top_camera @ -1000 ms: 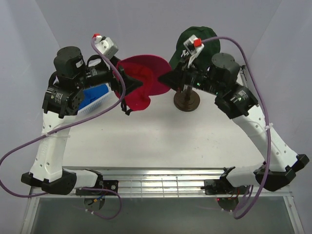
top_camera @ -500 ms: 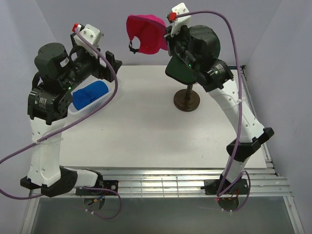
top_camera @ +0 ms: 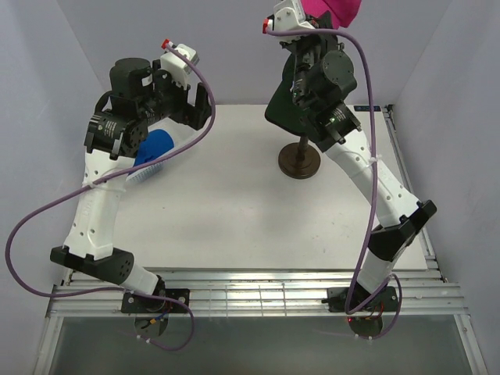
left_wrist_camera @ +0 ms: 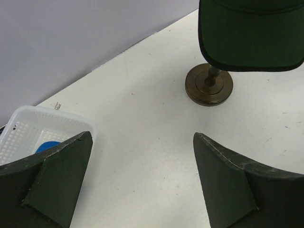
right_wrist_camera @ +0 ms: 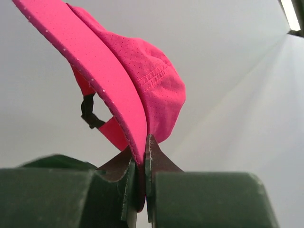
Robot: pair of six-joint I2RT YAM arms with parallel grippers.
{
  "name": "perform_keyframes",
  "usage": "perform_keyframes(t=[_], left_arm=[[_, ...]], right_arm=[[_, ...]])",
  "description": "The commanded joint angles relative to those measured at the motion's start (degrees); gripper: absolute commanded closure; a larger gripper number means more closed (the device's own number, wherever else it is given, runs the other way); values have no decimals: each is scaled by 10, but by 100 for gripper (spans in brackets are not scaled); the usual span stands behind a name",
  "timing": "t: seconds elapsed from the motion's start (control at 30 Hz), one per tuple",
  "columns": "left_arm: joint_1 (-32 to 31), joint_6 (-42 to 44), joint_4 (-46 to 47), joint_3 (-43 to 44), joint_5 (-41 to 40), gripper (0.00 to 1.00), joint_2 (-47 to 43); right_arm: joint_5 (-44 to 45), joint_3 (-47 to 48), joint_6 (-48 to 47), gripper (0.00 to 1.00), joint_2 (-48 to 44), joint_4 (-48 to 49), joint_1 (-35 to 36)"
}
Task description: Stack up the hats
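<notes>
My right gripper (right_wrist_camera: 145,156) is shut on the brim of the magenta cap (right_wrist_camera: 142,80) and holds it high in the air; in the top view the cap (top_camera: 336,9) is at the upper edge. The dark green cap (top_camera: 285,109) sits on top of the dark round stand (top_camera: 299,162), hiding the head; its brim (left_wrist_camera: 251,33) shows in the left wrist view. The blue cap (top_camera: 152,148) lies in the white basket (left_wrist_camera: 28,130). My left gripper (top_camera: 199,109) is open and empty, above the table's left side (left_wrist_camera: 142,180). The black cap is out of view.
The stand's round base (left_wrist_camera: 209,85) is at the table's back middle. The white basket (top_camera: 139,173) is at the back left, close to the left arm. The grey back wall (left_wrist_camera: 71,38) runs just behind the table.
The right arm has lifted the magenta cap up and right, to the top edge of the view. The left gripper has let go of it, drawn back, then swung a little rightward.
</notes>
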Motion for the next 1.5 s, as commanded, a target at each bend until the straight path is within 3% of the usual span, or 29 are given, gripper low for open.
perform_keyframes(t=[0.0,0.2,0.43,0.7,1.0,1.1,1.17,1.2,1.37,1.47], left_arm=[[2,-10,3,6,21,2,-21],[2,-7,3,-10,23,2,-34],[2,-4,5,-27,21,2,-47],[2,-7,9,-37,28,2,-47],[2,-8,28,-64,38,2,-47],[2,-15,63,-105,103,7,-36],[0,-21,83,-132,208,21,-17],[-5,-29,107,-158,237,23,-10],[-37,10,173,-218,292,27,10],[-37,-3,182,-212,321,27,42]], right_arm=[[72,-62,-176,92,-36,83,-10],[89,-179,-185,92,-83,8,-12],[112,-225,-139,92,-102,-43,4],[77,-247,-81,92,-116,-128,51],[123,-328,-118,92,-140,-95,57],[124,-313,-122,92,-140,-87,56],[122,-309,-123,92,-141,-80,56],[121,-312,-131,92,-145,-72,56],[125,-353,-196,92,-165,14,57],[123,-358,-220,92,-176,38,59]])
